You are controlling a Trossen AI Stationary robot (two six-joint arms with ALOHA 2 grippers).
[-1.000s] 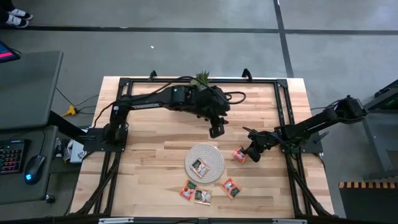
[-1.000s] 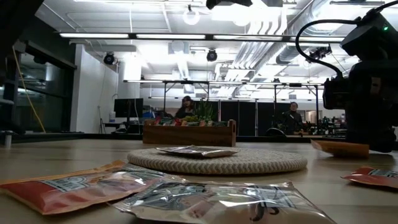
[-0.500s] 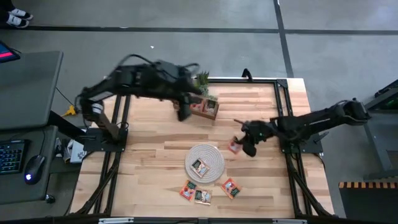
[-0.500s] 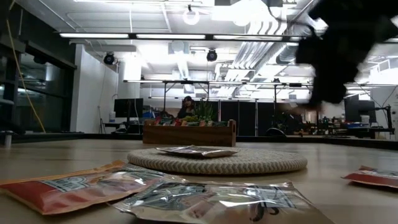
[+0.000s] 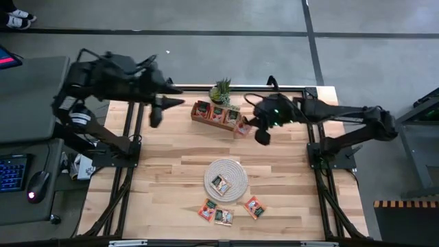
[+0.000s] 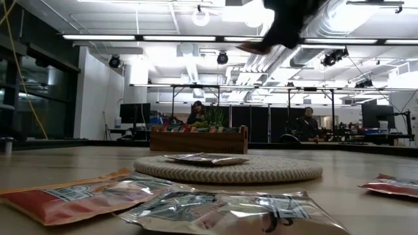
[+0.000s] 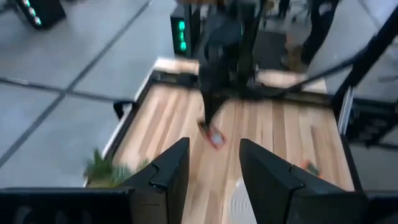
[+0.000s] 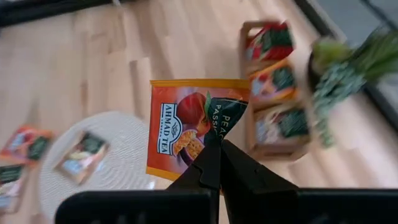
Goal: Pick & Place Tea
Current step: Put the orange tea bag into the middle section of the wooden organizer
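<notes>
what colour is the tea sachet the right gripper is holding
Orange-red with a dark green panel and white lettering; the sachet shows best in the right wrist view.

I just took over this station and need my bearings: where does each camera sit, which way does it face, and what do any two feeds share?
High: overhead, straight down; both arms, round mat, wooden tray.
Low: table height, level across sachets toward the tray; blurred arm overhead.
Left wrist: looks past the open left gripper along the table toward the right arm.
Right wrist: looks past the right gripper, shut on a tea sachet, down at the tray.
Shared: high, low and right wrist show mat and tray.
</notes>
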